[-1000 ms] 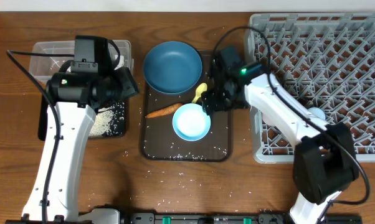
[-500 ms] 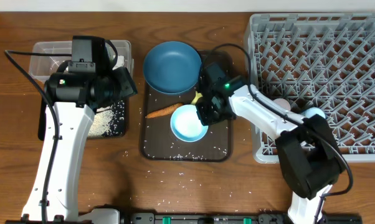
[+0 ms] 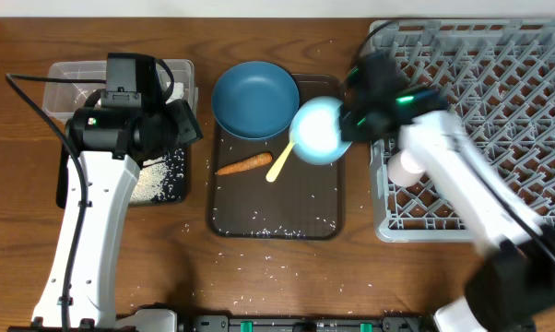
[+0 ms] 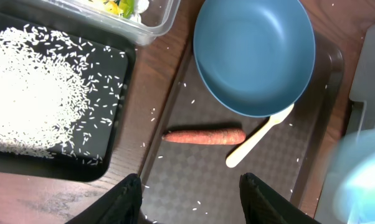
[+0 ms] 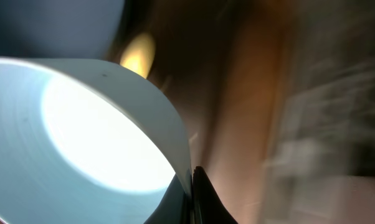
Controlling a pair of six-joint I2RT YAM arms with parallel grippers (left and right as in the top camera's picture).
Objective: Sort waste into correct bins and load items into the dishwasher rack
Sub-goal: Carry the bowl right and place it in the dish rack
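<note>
Overhead: right arm and its load are motion-blurred; left arm is sharp.
Right gripper (image 3: pixel 348 122): clamped on the rim of the white-and-light-blue bowl (image 3: pixel 316 130); the right wrist view shows a dark finger against that rim.
Bowl: held off the surface, over the far-right corner of the brown serving tray (image 3: pixel 324 207).
Left gripper (image 4: pixel 190 186): fingers half open with nothing between them, hanging above the tray's left edge.
Dark blue dish (image 3: pixel 254 99): on the tray's far-left corner, overhanging its far edge.
Carrot (image 3: pixel 243 165): on the tray, left of centre, just clear of the dish.
Pale yellow spoon (image 3: pixel 281 164): mid-tray, right of the carrot and not touching it; one end at the dish rim.
Rice (image 4: pixel 35 93): heaped in the black tray (image 3: pixel 178 189) left of the serving tray; stray grains along the serving tray's near edge.
Clear tub (image 3: pixel 70 78): left of the serving tray, behind the black tray.
Rack (image 3: pixel 499 111): just right of the serving tray.
</note>
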